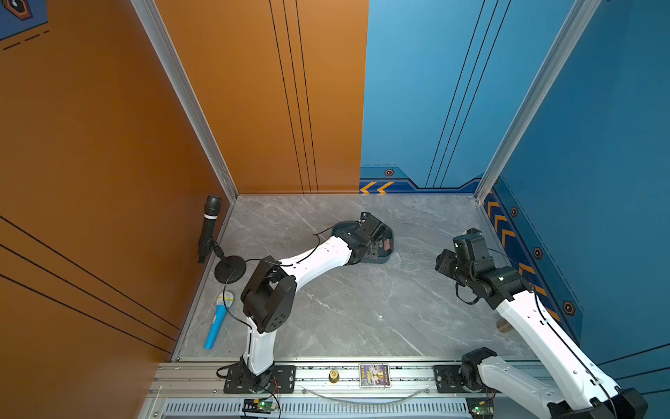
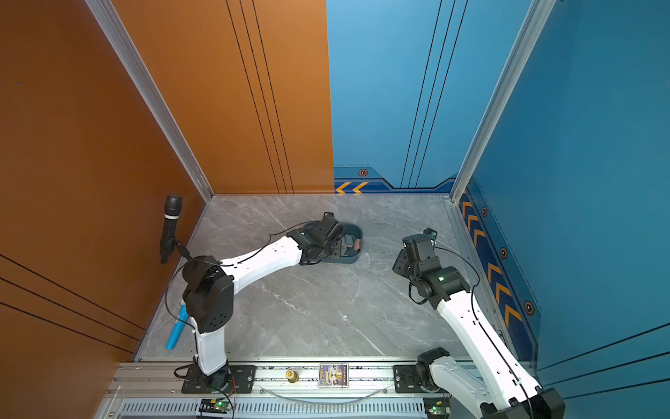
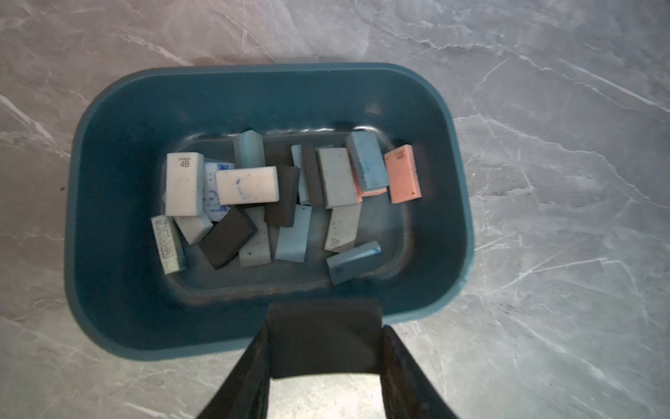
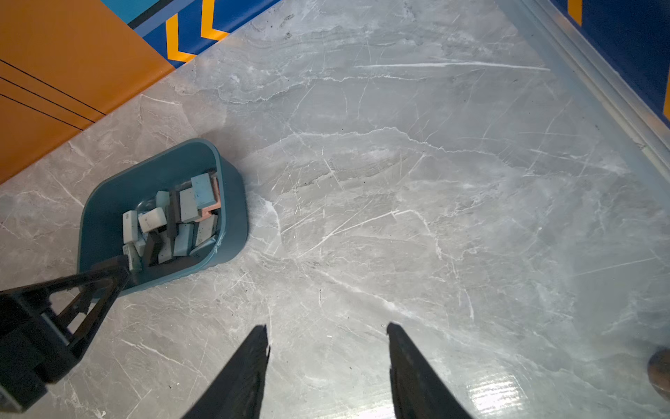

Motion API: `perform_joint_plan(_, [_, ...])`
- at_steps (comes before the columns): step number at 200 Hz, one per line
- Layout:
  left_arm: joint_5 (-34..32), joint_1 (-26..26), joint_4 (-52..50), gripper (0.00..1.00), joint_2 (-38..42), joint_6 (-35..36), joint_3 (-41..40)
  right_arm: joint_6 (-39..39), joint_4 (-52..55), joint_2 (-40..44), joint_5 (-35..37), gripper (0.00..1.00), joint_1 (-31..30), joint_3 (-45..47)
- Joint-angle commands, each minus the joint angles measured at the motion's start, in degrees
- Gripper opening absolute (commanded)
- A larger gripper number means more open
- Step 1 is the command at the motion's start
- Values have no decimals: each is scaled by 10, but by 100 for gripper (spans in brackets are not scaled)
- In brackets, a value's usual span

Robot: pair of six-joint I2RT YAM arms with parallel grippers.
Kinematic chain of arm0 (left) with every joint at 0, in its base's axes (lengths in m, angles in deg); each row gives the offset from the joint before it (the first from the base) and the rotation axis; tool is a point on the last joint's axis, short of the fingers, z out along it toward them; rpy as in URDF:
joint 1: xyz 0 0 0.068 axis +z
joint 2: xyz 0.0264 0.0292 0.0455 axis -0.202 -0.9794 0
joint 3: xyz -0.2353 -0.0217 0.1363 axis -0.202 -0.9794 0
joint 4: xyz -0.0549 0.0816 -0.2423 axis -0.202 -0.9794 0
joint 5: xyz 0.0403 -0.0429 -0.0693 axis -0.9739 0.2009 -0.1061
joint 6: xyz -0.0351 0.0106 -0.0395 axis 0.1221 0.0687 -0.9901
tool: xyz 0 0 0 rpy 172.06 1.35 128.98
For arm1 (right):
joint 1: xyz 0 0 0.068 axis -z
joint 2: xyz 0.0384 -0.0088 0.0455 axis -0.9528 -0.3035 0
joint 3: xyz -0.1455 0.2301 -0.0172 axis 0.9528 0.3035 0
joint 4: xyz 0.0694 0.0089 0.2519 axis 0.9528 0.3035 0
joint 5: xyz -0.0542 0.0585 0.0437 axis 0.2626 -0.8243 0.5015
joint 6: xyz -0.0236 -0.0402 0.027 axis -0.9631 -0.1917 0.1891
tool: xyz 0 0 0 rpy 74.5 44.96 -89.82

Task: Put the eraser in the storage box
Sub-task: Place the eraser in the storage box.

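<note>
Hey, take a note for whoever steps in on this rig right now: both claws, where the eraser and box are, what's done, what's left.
Left claw: shut on a black eraser, held above the near rim of the storage box.
Right claw: open, empty, over the table, apart from the box.
Box: on the table, already holding a pile of erasers.
Done: eraser picked up and at the box.
Left: carry it over the box's inside, open the claw, pull back.

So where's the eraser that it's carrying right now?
The black eraser is pinched in the left tool, above the near rim of the teal storage box, which sits toward the back wall in both top views.
</note>
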Motion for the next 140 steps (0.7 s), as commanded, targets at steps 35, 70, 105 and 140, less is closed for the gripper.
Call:
perform_joint_plan(35, [53, 27, -13, 48, -56, -2, 30, 5, 5, -12, -1, 55, 5, -3])
perform_joint_plan(70, [60, 32, -12, 53, -75, -3, 34, 3, 4, -19, -2, 55, 5, -5])
perform_joint_plan(105, [62, 37, -12, 62, -78, -4, 36, 3, 3, -22, -5, 55, 5, -5])
perform_joint_plan(140, [52, 37, -14, 64, -51, 3, 35, -3, 2, -26, -9, 57, 5, -6])
